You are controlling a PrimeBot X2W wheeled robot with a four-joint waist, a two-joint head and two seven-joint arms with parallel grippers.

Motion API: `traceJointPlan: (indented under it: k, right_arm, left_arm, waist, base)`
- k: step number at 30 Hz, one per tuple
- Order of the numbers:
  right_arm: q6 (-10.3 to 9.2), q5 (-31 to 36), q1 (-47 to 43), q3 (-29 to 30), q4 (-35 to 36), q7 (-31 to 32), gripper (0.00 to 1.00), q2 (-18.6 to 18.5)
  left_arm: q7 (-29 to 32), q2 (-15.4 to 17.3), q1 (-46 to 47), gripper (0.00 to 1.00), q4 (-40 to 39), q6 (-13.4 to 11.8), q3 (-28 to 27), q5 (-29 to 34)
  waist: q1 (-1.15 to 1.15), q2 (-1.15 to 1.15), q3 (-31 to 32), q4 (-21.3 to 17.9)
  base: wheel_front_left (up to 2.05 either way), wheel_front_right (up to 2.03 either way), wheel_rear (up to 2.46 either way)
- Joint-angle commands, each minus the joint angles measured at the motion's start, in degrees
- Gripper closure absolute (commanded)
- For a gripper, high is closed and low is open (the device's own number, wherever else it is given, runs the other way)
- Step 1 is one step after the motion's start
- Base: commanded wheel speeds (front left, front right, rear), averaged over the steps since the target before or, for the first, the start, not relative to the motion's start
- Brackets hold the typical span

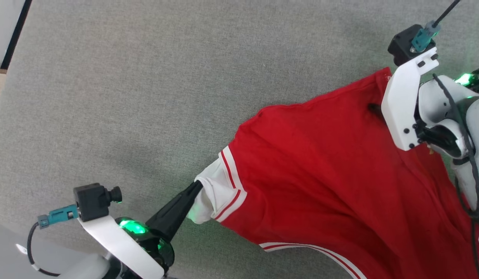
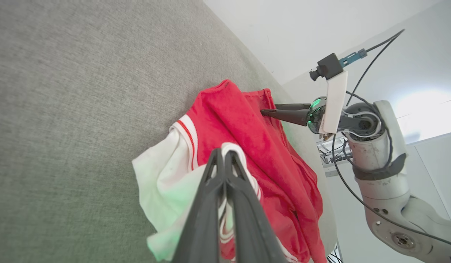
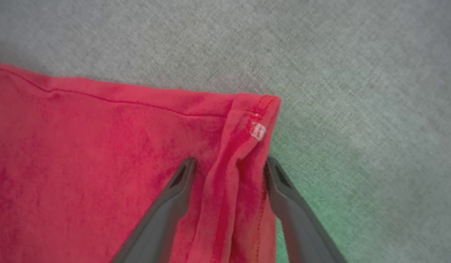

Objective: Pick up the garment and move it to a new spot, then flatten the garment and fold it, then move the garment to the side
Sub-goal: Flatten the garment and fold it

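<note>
Dark fingers of the left claw (image 1: 196, 186) sit clenched on the white sleeve (image 1: 214, 186) of the garment (image 1: 320, 166), pinching its cuff at the lower left of the head view. From there the red cloth spreads across the grey surface (image 1: 146, 97), with its long axis running diagonally up to the far hem corner beside the right arm.

The right claw (image 3: 230, 162) stands released, its jaws wide and astride a raised ridge of red cloth just short of that corner. A small white tag (image 3: 258, 130) lies just ahead of the tips. The coming move likely turns on this: the corner already lies between the right fingers, so a grasp there needs only a closing, and the right arm is the nearer one.

In the head view the right fingers are mostly hidden behind the white wrist bracket (image 1: 402, 104). The garment's lower right part is cut off by the frame. No lettering shows, and I cannot tell whether the sleeve end is lifted off the surface.
</note>
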State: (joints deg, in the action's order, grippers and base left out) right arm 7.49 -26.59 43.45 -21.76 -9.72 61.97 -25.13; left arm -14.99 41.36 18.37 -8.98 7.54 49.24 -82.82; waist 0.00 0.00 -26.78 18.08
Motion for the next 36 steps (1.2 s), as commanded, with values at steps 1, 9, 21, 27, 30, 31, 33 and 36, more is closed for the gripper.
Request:
traceJointPlan:
  k: [1,9,21,27,30,31,33,36]
  right_arm:
    - [-0.01,-0.86,-2.37,-1.44,-2.06,0.14,0.80,0.51]
    - [-0.02,-3.17,1.95,3.66,-4.45,-10.34,1.00,2.25]
    - [-0.01,2.63,12.71,18.45,-7.84,-24.71,1.00,6.79]
    - [-0.08,9.40,22.74,26.37,-12.25,-35.12,1.00,12.11]
    - [-0.15,13.75,28.15,30.62,-14.83,-39.65,1.00,14.37]
    - [-0.16,14.78,29.90,32.55,-15.97,-40.98,1.00,15.25]
    - [-0.16,16.43,32.84,35.79,-17.80,-42.95,1.00,17.17]
    - [-0.17,19.43,35.56,37.82,-20.04,-44.50,1.00,18.73]
  left_arm:
    - [-0.25,-0.17,0.84,1.00,0.39,-0.12,0.04,0.14]
    - [-0.26,1.25,3.49,1.00,2.80,-0.12,-6.15,3.74]
    - [2.42,3.74,26.17,1.00,12.85,-0.12,-15.35,-4.54]
    - [6.34,5.20,43.60,1.00,21.89,-0.13,-17.96,-3.14]
    - [6.26,5.30,52.45,1.00,26.33,-0.13,-18.56,-1.32]
    - [5.96,5.19,55.31,1.00,27.87,-0.14,-18.86,-0.86]
    - [5.36,4.75,60.18,1.00,30.20,-0.15,-18.84,-0.05]
    - [5.54,3.55,64.91,1.00,32.56,-0.15,-18.28,-1.09]
  waist:
    - [0.00,0.00,0.66,-0.09]
    - [0.00,0.00,4.36,-4.11]
    - [0.00,0.00,2.82,-13.27]
    - [0.00,0.00,0.48,-17.40]
    - [0.00,0.00,0.00,-18.84]
    - [0.00,0.00,-0.06,-19.28]
    - [0.00,0.00,0.01,-19.95]
    - [0.00,0.00,0.24,-20.44]
  base:
    - [0.00,0.00,0.00]
    - [0.00,0.00,0.00]
    - [0.00,0.00,0.00]
    - [0.00,0.00,0.00]
    - [0.00,0.00,0.00]
    - [0.00,0.00,0.00]
    - [0.00,0.00,0.00]
    - [0.00,0.00,0.00]
